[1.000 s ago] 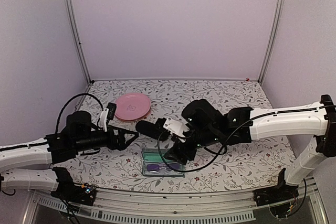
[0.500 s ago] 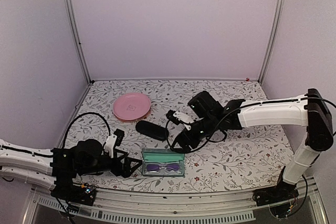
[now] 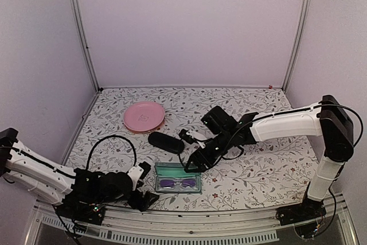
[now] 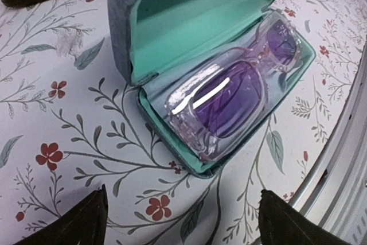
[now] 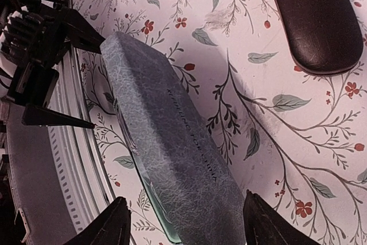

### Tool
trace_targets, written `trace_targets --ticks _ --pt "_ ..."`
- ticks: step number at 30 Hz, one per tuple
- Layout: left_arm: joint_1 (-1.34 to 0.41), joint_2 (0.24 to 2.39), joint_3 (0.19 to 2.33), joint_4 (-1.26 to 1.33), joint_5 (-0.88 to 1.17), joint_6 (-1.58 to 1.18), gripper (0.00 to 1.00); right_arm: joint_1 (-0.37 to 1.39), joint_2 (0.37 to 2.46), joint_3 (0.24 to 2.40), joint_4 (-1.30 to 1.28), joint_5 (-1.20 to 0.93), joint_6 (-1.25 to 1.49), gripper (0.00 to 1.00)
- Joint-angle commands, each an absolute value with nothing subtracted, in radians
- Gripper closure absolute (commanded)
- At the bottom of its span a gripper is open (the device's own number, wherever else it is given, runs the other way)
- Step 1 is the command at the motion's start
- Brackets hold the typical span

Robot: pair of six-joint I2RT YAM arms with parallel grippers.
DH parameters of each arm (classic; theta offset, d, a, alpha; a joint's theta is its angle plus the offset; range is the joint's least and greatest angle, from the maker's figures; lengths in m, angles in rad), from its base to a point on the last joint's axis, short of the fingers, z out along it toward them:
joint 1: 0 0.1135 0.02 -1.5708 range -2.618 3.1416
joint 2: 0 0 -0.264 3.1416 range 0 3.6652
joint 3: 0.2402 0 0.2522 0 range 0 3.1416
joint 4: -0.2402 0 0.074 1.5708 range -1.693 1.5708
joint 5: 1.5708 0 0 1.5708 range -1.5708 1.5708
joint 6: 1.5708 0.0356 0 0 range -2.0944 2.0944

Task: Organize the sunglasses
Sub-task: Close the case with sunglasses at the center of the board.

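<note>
Left gripper (image 3: 147,198) is wide open with nothing in it. It sits low at the near edge of the table (image 3: 258,170), just off the near-left corner of the grey-blue case (image 3: 178,170). On its wrist cam the two black fingertips (image 4: 86,222) frame the bottom of the shot with bare floral cloth between them. The case is right ahead and touches neither finger.

The sunglasses (image 4: 229,93) are in that case. They have a pale see-through pinkish frame and purple lenses, and they lie front-up in the teal-lined bottom half. The lid is propped up behind them, so the case is open.

Right gripper (image 3: 195,163) hangs over the far side of the case, by the back of the lid. Its jaws are spread too, and its wrist cam shows the lid's grey outer face running between the fingers. Can't tell if either finger actually touches it, but it isn't clamped on anything.

Further out, a black oval case (image 3: 166,142) lies shut just beyond the grey-blue one, off its far-left side and apart from it. A pink plate (image 3: 144,116) sits further back and to the left.
</note>
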State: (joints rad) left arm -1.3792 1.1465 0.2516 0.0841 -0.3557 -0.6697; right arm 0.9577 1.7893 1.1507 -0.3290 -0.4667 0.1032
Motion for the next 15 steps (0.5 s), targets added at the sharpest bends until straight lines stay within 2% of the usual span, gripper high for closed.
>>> trace_targets --ticks 1,15 --pt "-1.396 1.205 0.309 0.090 -0.372 -0.602 0.12 0.944 1.813 1.175 -0.300 -0.518 0.120 0.33" --pt "-1.366 1.372 0.384 0.116 -0.357 -0.495 0.26 0.928 1.815 1.165 -0.280 -0.563 0.133 0.44"
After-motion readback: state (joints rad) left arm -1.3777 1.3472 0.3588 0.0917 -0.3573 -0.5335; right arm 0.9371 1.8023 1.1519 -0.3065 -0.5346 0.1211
